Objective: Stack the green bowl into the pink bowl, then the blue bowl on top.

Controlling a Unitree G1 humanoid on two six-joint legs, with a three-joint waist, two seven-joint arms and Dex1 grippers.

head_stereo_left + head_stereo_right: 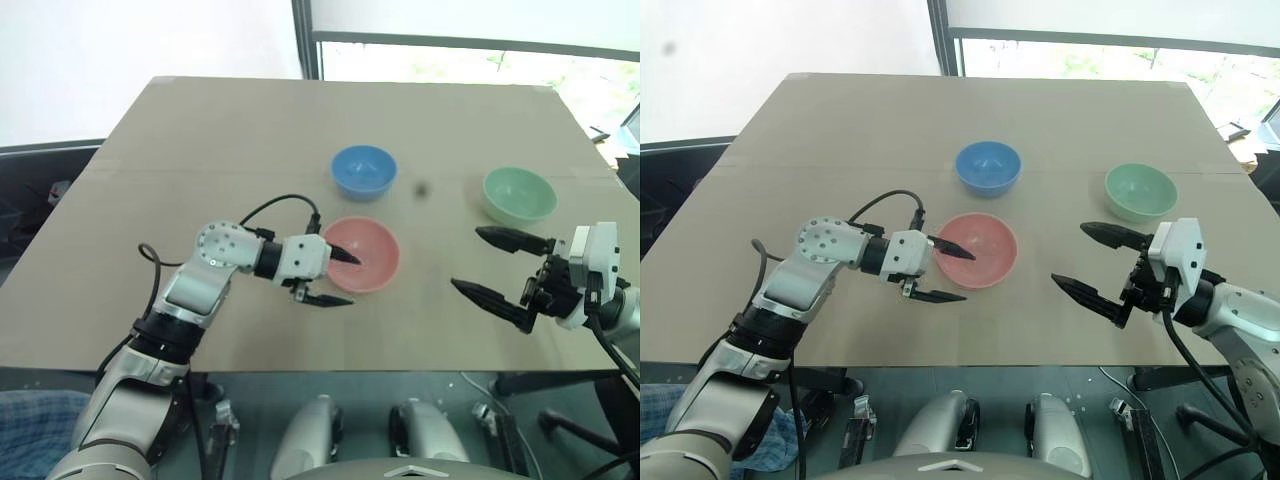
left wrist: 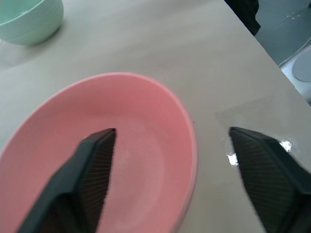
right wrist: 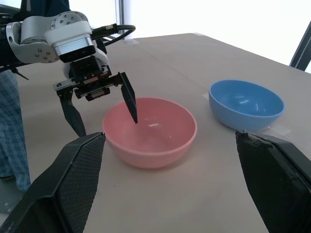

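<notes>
Now we read no labels or writing anywhere. Tan table (image 1: 200, 140); bright window behind. Pink bowl (image 1: 362, 254) centre, blue bowl (image 1: 363, 170) at 12 o'clock, green bowl (image 1: 519, 194) at 2. Left gripper (image 1: 338, 277) open, straddling pink rim; right gripper (image 1: 492, 266) open, empty.

Both grippers' fingers (image 1: 342, 254) apart, empty.

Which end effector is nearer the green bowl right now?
Right. The right end effector hangs open just in front of the green bowl; the left end effector is open, straddling the pink bowl's rim.
</notes>
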